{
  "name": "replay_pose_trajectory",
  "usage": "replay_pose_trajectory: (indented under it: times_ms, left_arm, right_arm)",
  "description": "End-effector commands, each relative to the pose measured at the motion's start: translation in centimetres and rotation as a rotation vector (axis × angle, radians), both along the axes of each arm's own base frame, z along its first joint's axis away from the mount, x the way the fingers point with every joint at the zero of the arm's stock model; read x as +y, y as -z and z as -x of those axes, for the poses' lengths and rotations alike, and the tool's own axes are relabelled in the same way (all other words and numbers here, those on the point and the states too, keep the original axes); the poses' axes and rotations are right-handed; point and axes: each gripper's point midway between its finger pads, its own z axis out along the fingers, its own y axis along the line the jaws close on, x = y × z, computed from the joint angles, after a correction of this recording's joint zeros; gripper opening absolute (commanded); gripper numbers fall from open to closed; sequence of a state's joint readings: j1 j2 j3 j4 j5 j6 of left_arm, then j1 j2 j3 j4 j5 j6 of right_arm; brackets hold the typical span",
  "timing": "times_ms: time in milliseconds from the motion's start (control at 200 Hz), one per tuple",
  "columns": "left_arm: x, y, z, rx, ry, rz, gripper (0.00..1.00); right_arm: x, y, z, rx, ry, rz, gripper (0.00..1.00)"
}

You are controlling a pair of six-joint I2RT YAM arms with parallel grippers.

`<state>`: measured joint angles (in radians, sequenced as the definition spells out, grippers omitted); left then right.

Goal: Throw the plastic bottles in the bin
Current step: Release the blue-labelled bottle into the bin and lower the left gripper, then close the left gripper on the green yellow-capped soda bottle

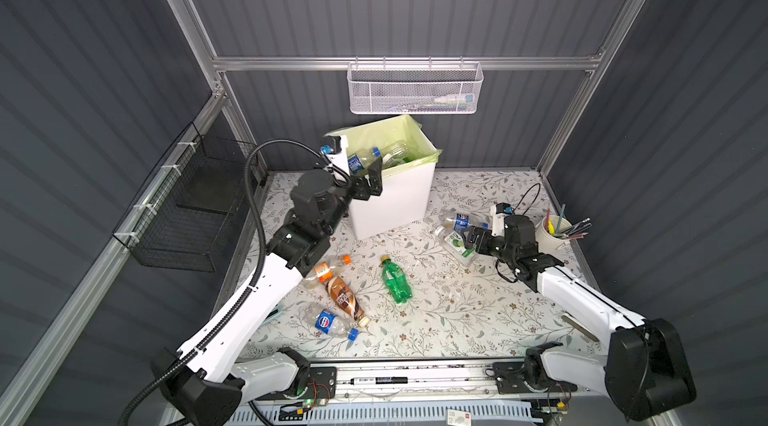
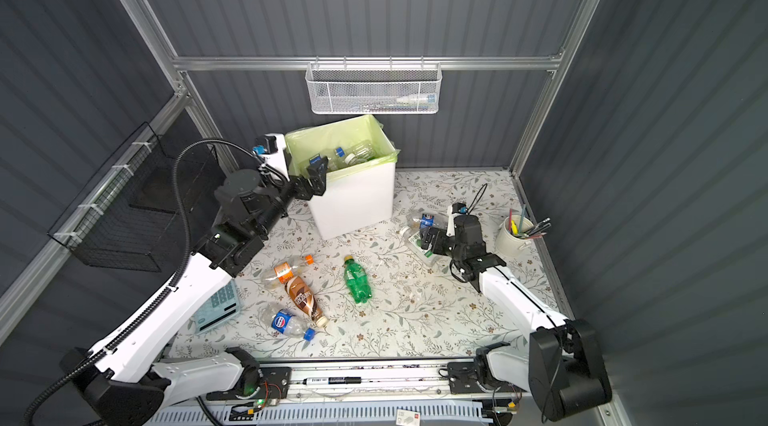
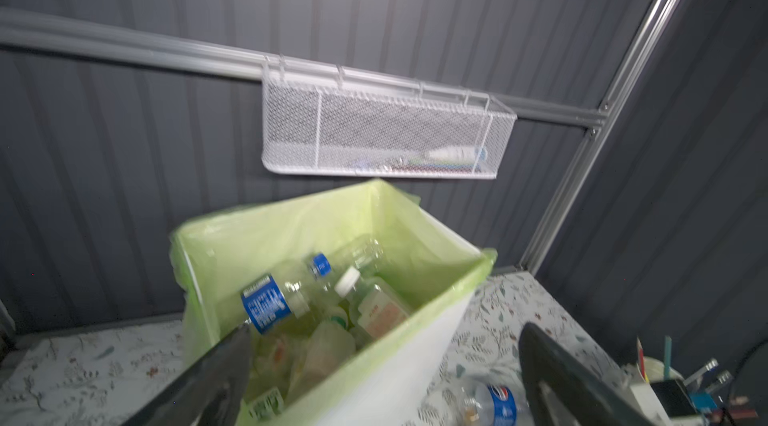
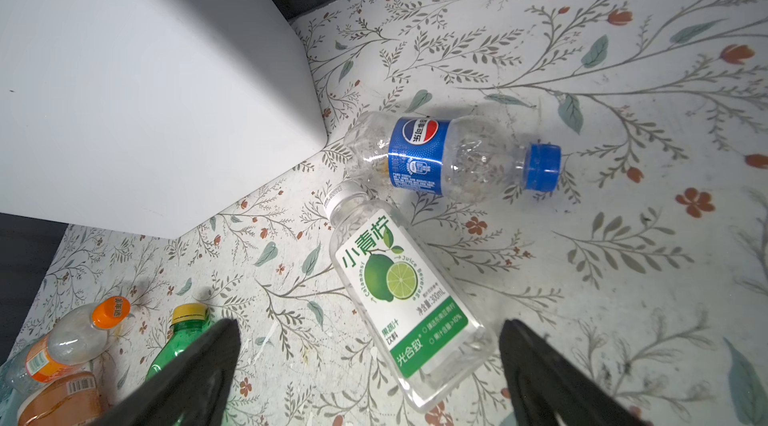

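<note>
The nearest risk is judged to lie at the left tool [image 3: 386, 334], which is held at the near rim of the bin [image 1: 395, 204]. A blue-labelled bottle [image 3: 266, 303] is seen lying high on the pile inside, just beside one fingertip, though contact cannot be settled through the blur. It could be dragged back over the rim, or the bag liner [image 3: 291, 220] snagged, if the tool were pulled away low. The pile inside is already fairly deep, so later bottles might be bounced out. At the right tool [image 4: 372, 327] a slip is the likelier fault: the lime-labelled bottle [image 4: 399, 291] below it is smooth and clear. A squeeze near its base could squirt it forward into the cola bottle [image 4: 440, 158], which lies just beyond its cap and could be sent rolling. Both tools are spread wide. Nothing is held by the left one. The right one's fingers [image 4: 199, 370] are set either side of the lime-labelled bottle's lower half, apparently clear of it. A green bottle [image 1: 397, 282], a brown bottle [image 1: 345, 299] and others are left on the desk [image 1: 457, 320], apart from both tools.
</note>
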<state>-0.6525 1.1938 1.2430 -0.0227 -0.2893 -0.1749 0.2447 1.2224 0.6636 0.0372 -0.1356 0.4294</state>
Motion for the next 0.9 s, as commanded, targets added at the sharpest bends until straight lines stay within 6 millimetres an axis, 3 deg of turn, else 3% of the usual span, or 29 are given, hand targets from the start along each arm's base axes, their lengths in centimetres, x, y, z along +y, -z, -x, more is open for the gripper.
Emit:
replay_pose_trajectory:
  times_ms: [0, 190, 275, 465, 720, 896]
  left_arm:
    - [-0.5, 6.3, 1.3, 0.161, -0.058, -0.089, 1.00]
    - [-1.8, 18.1, 3.5, 0.479, -0.078, -0.112, 1.00]
    - [-2.9, 21.9, 5.1, 0.556, -0.097, -0.160, 1.00]
    - [-6.0, 27.2, 7.5, 0.691, -0.085, -0.252, 1.00]
    - [-5.7, 32.6, 9.5, 0.844, -0.190, -0.320, 1.00]
    - [-6.4, 34.7, 9.4, 0.885, -0.206, -0.347, 1.00]
  right_arm:
    - [0.1, 0.0, -0.3, 0.002, 0.011, -0.016, 0.99]
    - [-0.2, 0.6, -0.2, 0.015, 0.025, -0.009, 0.99]
    - [-0.5, 0.9, -0.1, 0.019, 0.034, 0.002, 0.99]
    - [-0.5, 1.7, 0.2, 0.040, 0.031, 0.010, 0.99]
    - [-0.7, 2.6, 0.6, 0.056, 0.032, 0.014, 0.99]
    - [-0.6, 2.9, 0.7, 0.064, 0.027, 0.016, 0.99]
